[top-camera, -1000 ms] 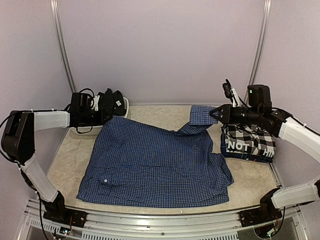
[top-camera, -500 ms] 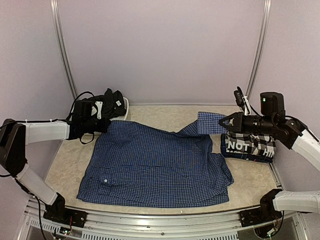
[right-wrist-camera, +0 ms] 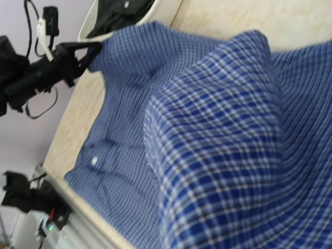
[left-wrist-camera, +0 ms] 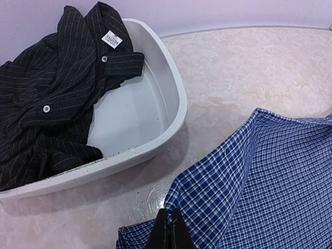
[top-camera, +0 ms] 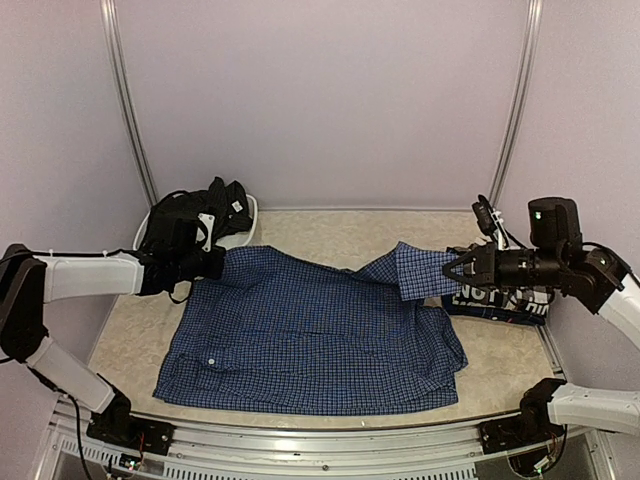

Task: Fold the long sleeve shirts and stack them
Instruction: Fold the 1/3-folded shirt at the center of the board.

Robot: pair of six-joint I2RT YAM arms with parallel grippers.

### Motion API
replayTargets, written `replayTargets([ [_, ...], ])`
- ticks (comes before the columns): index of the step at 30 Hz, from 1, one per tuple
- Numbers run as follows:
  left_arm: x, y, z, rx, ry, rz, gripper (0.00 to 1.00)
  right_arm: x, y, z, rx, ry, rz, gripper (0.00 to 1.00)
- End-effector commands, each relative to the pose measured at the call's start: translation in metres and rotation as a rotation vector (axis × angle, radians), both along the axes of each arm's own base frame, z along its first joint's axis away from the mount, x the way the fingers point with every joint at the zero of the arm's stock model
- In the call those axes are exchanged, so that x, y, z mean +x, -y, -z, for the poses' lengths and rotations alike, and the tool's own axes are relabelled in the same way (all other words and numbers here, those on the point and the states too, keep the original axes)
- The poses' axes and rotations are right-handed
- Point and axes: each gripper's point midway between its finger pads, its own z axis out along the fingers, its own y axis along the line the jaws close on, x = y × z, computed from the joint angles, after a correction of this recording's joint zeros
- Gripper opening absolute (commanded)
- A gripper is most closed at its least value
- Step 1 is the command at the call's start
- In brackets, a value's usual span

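A blue fine-check long sleeve shirt (top-camera: 310,335) lies spread over the middle of the table. My left gripper (top-camera: 218,263) is shut on its far left corner, and in the left wrist view the closed fingertips (left-wrist-camera: 168,231) pinch the blue cloth (left-wrist-camera: 249,181). My right gripper (top-camera: 450,272) is shut on the sleeve end at the right and holds it lifted. Blue cloth (right-wrist-camera: 223,155) fills the right wrist view and hides the fingers. A folded black-and-white check shirt (top-camera: 505,298) lies behind the right gripper. A black shirt (left-wrist-camera: 46,104) hangs in a white basin (left-wrist-camera: 174,104).
The white basin with the black shirt (top-camera: 222,203) stands at the far left corner, just behind the left arm. Purple walls enclose the table on three sides. A metal rail (top-camera: 320,440) runs along the near edge between the arm bases.
Both grippers have moved toward the near edge with the blue cloth in them. The right one has carried the sleeve end nearer at about the same height.
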Motion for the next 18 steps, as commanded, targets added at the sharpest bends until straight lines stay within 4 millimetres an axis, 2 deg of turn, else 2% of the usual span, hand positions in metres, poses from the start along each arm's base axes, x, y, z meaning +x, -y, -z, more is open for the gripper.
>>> replayTargets([
  [1,-0.013,-0.015,-0.001,0.017,0.015,-0.080,0.00,-0.028,-0.002,0.004,0.021,-0.084,-0.054,0.00],
  [6,-0.025,-0.027,-0.012,0.014,0.061,-0.140,0.00,-0.050,0.003,-0.004,0.050,-0.112,-0.074,0.00],
  [11,-0.037,-0.031,-0.018,0.007,0.092,-0.162,0.00,-0.072,0.005,0.001,0.087,-0.164,-0.106,0.00],
  [18,-0.063,-0.043,-0.014,0.009,0.121,-0.206,0.00,-0.093,0.014,-0.005,0.093,-0.170,-0.127,0.00],
])
